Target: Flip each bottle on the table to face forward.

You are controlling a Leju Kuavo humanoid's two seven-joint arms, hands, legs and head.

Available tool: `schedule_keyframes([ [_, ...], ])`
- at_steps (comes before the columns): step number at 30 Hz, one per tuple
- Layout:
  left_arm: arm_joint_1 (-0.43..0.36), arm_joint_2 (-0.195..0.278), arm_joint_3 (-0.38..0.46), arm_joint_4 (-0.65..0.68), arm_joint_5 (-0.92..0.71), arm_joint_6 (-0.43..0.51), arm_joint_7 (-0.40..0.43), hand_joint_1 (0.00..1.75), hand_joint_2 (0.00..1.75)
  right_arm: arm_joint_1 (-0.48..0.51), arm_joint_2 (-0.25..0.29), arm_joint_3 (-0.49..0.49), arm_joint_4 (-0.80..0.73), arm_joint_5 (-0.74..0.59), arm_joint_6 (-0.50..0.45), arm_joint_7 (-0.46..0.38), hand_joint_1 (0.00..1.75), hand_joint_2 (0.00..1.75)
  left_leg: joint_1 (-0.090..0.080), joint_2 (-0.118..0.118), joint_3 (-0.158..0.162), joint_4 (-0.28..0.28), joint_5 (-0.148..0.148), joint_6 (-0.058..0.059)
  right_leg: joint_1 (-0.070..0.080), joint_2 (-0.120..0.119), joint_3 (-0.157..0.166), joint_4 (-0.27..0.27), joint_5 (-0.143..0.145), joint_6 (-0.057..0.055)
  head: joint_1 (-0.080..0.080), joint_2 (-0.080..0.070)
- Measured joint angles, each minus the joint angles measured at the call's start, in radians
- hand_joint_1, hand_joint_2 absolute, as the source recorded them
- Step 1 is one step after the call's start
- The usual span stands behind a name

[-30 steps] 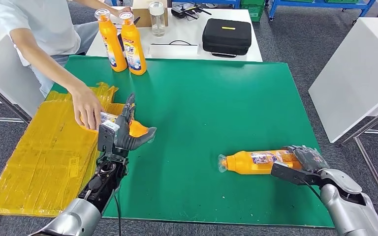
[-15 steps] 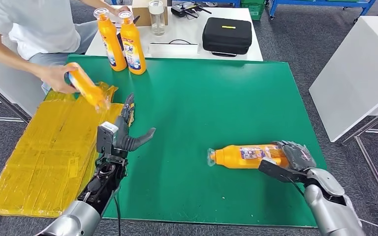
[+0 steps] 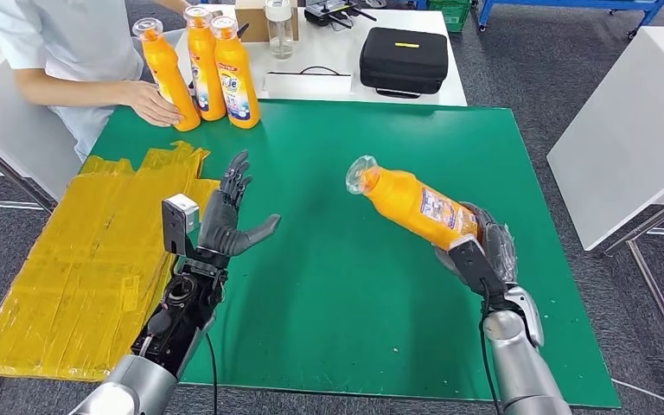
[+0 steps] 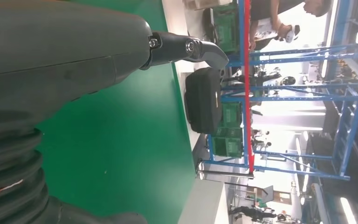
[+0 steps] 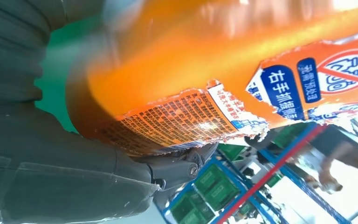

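The right hand (image 3: pixel 482 246) grips a bottle (image 3: pixel 411 202), raised and tilted above the table's right half. The left hand (image 3: pixel 227 220) hovers near the table's left edge, fingers spread, holding nothing.

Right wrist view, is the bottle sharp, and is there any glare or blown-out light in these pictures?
Right wrist view: the orange bottle is soft and blurred near the top, its torn label readable; background bright. Left wrist view: the far hall behind the black case is washed out. Head view: even light, sharp.
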Motion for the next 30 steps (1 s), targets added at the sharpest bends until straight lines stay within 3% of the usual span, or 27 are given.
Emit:
schedule_keyframes([
  [7, -0.014, 0.001, -0.045, 0.000, -0.003, -0.005, 0.035, 0.00, 1.75, -0.024, 0.050, -0.004, -0.004, -0.138, 0.001, -0.046, 1.75, 1.75, 0.000, 0.000, -0.001, 0.000, 0.000, 0.000, 0.000, 0.000, -0.001, 0.000, 0.000, 0.000, 0.000, 0.000],
  [16, -0.028, 0.001, -0.113, -0.019, 0.062, -0.077, 0.102, 0.00, 1.75, -0.068, 0.095, 0.010, 0.014, -0.268, 0.035, -0.089, 1.75, 1.75, 0.000, 0.000, -0.001, 0.000, 0.000, 0.000, 0.000, 0.000, -0.001, 0.000, 0.000, 0.000, 0.000, 0.000],
  [30, -0.031, -0.001, -0.213, -0.101, 0.118, -0.089, 0.141, 0.00, 1.75, -0.142, 0.194, 0.181, 0.172, -0.274, 0.096, -0.108, 1.75, 1.75, 0.000, 0.000, -0.002, 0.000, 0.000, 0.000, 0.000, 0.000, -0.003, 0.000, 0.000, 0.000, 0.000, 0.000],
])
